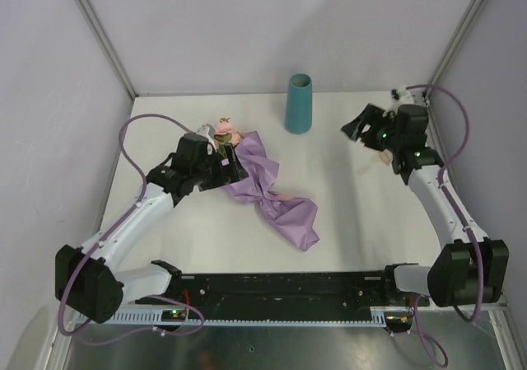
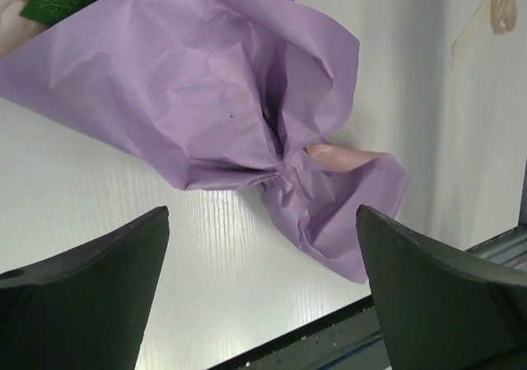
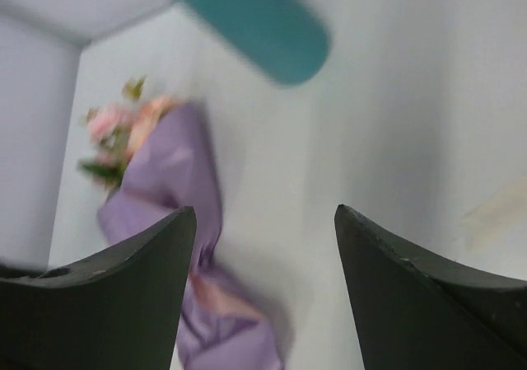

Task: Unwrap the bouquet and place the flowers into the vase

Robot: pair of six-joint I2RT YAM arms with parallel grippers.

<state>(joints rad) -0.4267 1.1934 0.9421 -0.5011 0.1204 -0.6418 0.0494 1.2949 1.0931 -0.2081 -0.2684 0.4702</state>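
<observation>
Wrapped bouquet lies on the desk, vase upright beyond it. Left hand gapes wide at the paper; right hand wide, empty, near a cream ribbon.

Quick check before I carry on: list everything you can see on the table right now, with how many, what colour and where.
bouquet: one, crinkled lilac paper wrap, lying on its side left of the table's centre
flowers: small bunch, pink and peach with green leaves, sticking out of the wrap's far-left end
vase: one, teal, upright at the far middle, apart from the bouquet
ribbon: one cream strip, loose on the table to the right, away from the wrap
table: one, white, under all of it
left gripper: one, black fingers, open, over the wrap near its flower end, holding nothing
right gripper: one, black fingers, open, right of the vase, holding nothing
</observation>
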